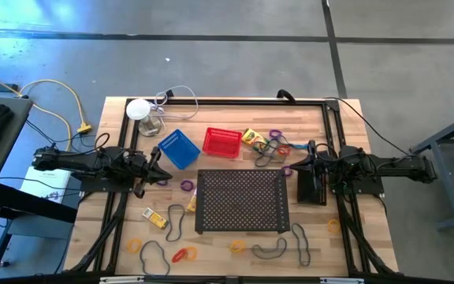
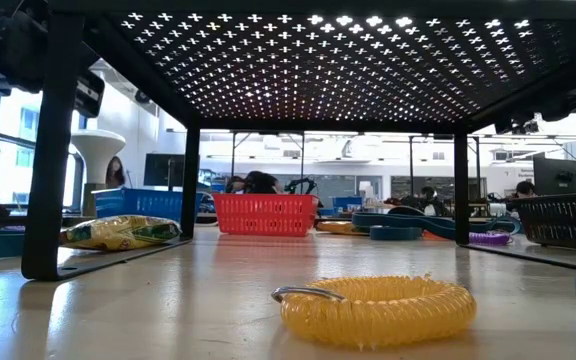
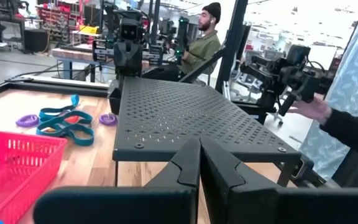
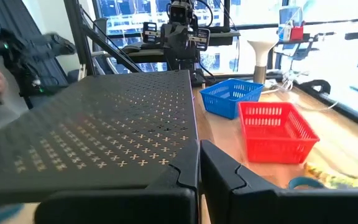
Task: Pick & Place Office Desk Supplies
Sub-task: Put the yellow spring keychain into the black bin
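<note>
Both your left gripper (image 1: 161, 164) and right gripper (image 1: 296, 166) were clenched and empty beside the tray (image 1: 239, 201). You needed to unclench one before descending on the loops (image 1: 184, 254) scattered across the counter (image 1: 117, 229), red basket (image 1: 221, 142) far.

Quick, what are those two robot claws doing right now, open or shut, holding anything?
Left gripper: jaws shut, holding nothing, beside the blue basket.
Right gripper: jaws shut, holding nothing, beside the black basket.

Under my right arm the black basket (image 1: 312, 183) is half hidden; the worktop's (image 1: 235, 118) bottom edge is cropped; the bands (image 1: 186, 254) there are too small to sort.
</note>
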